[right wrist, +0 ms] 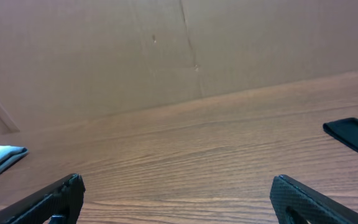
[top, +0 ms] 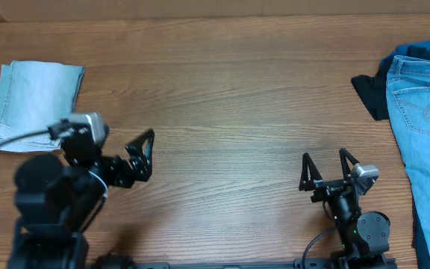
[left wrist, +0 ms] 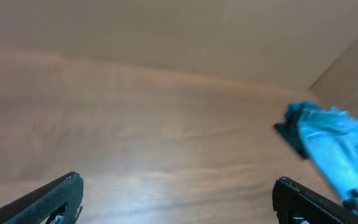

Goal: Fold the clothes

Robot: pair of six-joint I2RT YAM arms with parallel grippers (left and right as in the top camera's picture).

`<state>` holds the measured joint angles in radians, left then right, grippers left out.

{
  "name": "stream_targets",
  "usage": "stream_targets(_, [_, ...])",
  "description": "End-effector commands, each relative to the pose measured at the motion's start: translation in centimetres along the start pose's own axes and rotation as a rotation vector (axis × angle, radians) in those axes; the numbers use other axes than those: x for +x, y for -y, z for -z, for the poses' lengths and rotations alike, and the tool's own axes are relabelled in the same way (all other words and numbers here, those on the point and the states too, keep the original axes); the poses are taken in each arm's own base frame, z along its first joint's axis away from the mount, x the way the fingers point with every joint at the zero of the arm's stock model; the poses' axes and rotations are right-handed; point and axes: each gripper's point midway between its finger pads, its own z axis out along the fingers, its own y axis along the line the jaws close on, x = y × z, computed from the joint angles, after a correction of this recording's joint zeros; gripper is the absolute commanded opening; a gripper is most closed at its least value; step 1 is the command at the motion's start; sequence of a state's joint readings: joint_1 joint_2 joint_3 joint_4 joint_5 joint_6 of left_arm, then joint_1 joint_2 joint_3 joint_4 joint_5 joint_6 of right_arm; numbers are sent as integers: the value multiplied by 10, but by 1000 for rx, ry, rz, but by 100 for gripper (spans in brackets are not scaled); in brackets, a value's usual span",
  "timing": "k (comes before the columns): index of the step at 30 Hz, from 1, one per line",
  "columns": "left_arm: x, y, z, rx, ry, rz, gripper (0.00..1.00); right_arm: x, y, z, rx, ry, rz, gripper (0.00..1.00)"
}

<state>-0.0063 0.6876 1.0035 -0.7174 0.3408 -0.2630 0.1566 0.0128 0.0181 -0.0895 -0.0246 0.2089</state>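
Left gripper (top: pixel 142 152) and right gripper (top: pixel 325 158): fingers apart, empty, by near edge | folded denim shorts (top: pixel 36 104) at far-left corner; light-blue jeans (top: pixel 424 127) piled at right edge | risk: your pinch on the jeans could also catch the black garment (top: pixel 369 93) and drag both.

The left gripper (top: pixel 145 153) stands spread wide, its two black fingers (left wrist: pixel 50 200) well apart. It points forward toward the far side, angled a little right. Behind it the left arm (top: pixel 51 198) is bent back over its own base. The right gripper is also spread wide and points straight ahead, with the right arm (top: pixel 360 224) folded close behind it.
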Motion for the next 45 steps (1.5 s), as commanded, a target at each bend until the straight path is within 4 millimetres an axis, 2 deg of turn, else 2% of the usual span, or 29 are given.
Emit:
stream_targets(1, [54, -27, -13, -57, -57, 27, 100, 1, 3, 0, 13, 8, 0, 100])
stream_targets(3, [79, -40, -23, -71, -52, 26, 100, 1, 3, 0, 13, 8, 0, 100])
stream_targets(8, [101, -58, -39, -72, 93, -18, 100, 1, 3, 0, 13, 8, 0, 100])
stream_targets(12, [97, -69, -42, -80, 273, -63, 100, 1, 3, 0, 13, 8, 0, 100])
stream_targets(16, [87, -82, -36, -142, 412, -77, 100, 1, 3, 0, 13, 8, 0, 100])
stream_targets(19, [85, -93, -32, -199, 464, -70, 100, 1, 3, 0, 13, 8, 0, 100])
stream_targets(29, [105, -114, -31, -260, 499, -65, 100, 1, 3, 0, 13, 8, 0, 100])
stream_targets(32, [107, -119, -29, -310, 487, -142, 100, 1, 3, 0, 13, 8, 0, 100])
stream_targets(35, [119, -133, -30, -398, 422, -215, 100, 1, 3, 0, 13, 8, 0, 100])
stream_targets(40, [122, -130, -33, -411, 373, -374, 100, 1, 3, 0, 13, 8, 0, 100])
stream_targets(45, [123, -129, -33, -403, 367, -395, 100, 1, 3, 0, 13, 8, 0, 100])
